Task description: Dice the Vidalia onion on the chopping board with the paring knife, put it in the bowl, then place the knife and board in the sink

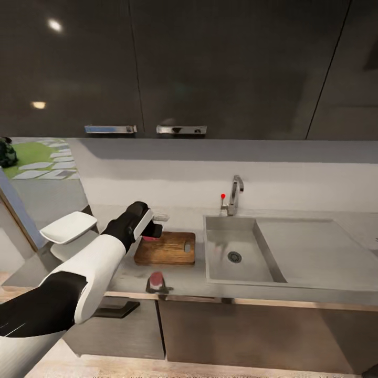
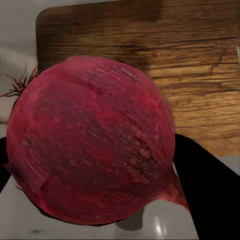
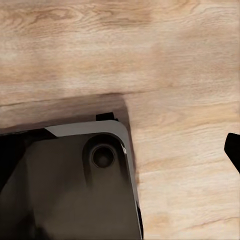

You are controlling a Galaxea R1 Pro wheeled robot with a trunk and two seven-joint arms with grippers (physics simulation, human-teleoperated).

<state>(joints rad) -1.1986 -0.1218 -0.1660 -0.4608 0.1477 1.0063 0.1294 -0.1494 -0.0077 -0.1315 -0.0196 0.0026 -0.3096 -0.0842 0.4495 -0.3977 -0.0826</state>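
Onion [image 2: 92,142] in left pincer [image 1: 152,231] — at chopping board [image 1: 168,249] left edge.

Grey countertop [image 1: 173,278] carries chopping board [image 1: 173,251], white bowl [image 1: 68,227], recessed sink [image 1: 247,262]

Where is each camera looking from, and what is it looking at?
Head view: from the robot's head, down at the countertop, sink and chopping board; its left arm reaches in.
Left wrist view: by the left gripper, at the red onion it holds over the board; dark fingers show.
Right wrist view: pointing down at the wood floor and the robot's base.
Head and left wrist views share the board.
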